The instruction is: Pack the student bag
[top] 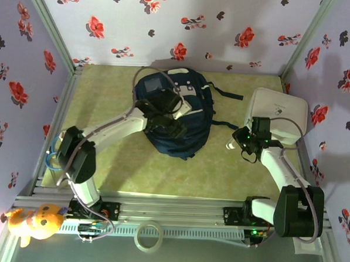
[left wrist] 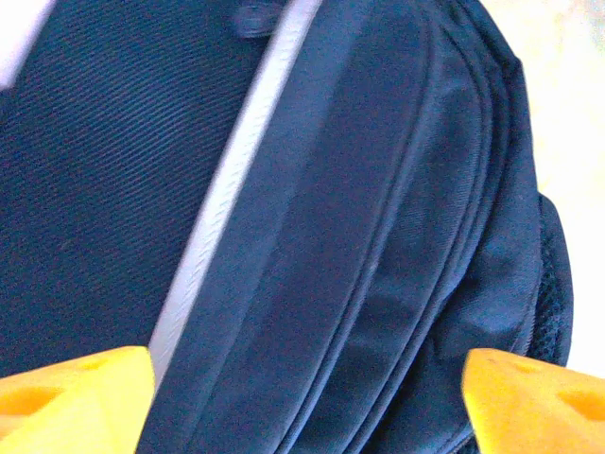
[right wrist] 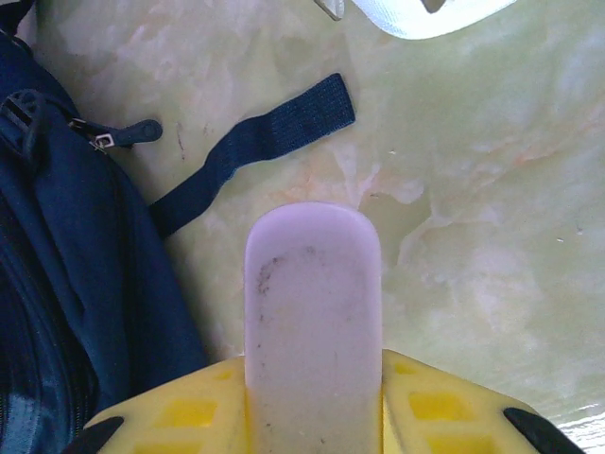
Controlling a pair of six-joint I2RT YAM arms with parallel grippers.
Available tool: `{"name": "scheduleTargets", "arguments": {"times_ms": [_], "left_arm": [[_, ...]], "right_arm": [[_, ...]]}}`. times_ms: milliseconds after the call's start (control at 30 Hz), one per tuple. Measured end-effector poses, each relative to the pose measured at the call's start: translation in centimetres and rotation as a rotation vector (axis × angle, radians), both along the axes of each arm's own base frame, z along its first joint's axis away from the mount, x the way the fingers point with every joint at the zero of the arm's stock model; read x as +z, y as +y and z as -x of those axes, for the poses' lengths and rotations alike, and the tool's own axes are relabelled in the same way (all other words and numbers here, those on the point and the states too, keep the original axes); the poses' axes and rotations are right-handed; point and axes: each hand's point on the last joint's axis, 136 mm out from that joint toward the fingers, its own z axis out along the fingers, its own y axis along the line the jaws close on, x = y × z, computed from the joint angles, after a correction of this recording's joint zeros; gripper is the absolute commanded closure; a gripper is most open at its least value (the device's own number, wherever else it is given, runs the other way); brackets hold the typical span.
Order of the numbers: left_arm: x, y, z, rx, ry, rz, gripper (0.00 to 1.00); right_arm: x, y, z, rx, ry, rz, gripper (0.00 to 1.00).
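Student bag (top: 192, 131): a large navy backpack of ribbed woven fabric. It lies flat mid-table towards the far edge, bulging and rounded at its near end.
Bag detail: a pale grey stripe (left wrist: 222, 199) runs diagonally across the dark twill, with stitched, piped seams curving beside it.
Strap (right wrist: 255, 151): flat navy webbing with a square-cut end, trailing from the bag's right side and lying slack on the table.
Zip pull (right wrist: 128, 132): a small dark teardrop tab on a metal link, at the bag's edge.
Left gripper (left wrist: 302, 402): it hangs over the bag, with orange fingertips (left wrist: 76, 392) spread wide apart and nothing between them.
Right gripper (right wrist: 313, 407): it is just right of the bag, with yellow fingers (right wrist: 189, 411) clamped on the pale slab.
Pale slab (right wrist: 312, 293): flat, matte and lilac-white with a rounded end and faint grey scuffs. It sticks out over the bare table.
Table (top: 132, 170): a smooth pale green top with marbled veining.
White box (top: 278, 113): a glossy rounded square in the far right corner, apart from the bag.
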Motion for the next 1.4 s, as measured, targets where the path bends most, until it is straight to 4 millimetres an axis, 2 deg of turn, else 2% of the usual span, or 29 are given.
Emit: {"name": "scheduleTargets", "arguments": {"times_ms": [167, 300, 433, 567, 800, 1000, 1233, 1400], "left_arm": [[-2.1, -1.4, -0.8, -0.079, 0.027, -0.094, 0.34], [-3.2, -1.7, -1.4, -0.105, 0.038, -0.143, 0.37], [-3.9, -1.7, -1.5, -0.126, 0.051, -0.181, 0.37], [-4.2, -1.7, -2.0, -0.129, 0.051, -0.215, 0.49], [-3.4, -1.5, -2.4, -0.123, 0.055, -0.245, 0.60], [-2.0, -1.1, -2.9, -0.091, 0.104, -0.208, 0.63], [-2.9, -0.8, -3.0, -0.076, 0.155, -0.191, 0.71], [-2.9, -1.0, -3.0, -0.073, 0.159, -0.184, 0.84]], "right_arm": [[0.3, 0.4, -0.2, 0.005, -0.024, -0.019, 0.71], [0.4, 0.5, -0.1, 0.008, -0.030, -0.028, 0.71], [0.4, 0.7, -0.1, 0.011, -0.033, -0.030, 0.70], [0.6, 0.7, -0.1, 0.011, -0.041, -0.031, 0.70], [1.1, 0.7, -0.2, 0.011, -0.060, -0.031, 0.70], [1.5, 0.7, -0.2, 0.011, -0.072, -0.032, 0.70], [1.5, 0.7, -0.2, 0.006, -0.071, -0.037, 0.70], [1.6, 1.0, -0.3, 0.005, -0.083, -0.053, 0.70]]}}
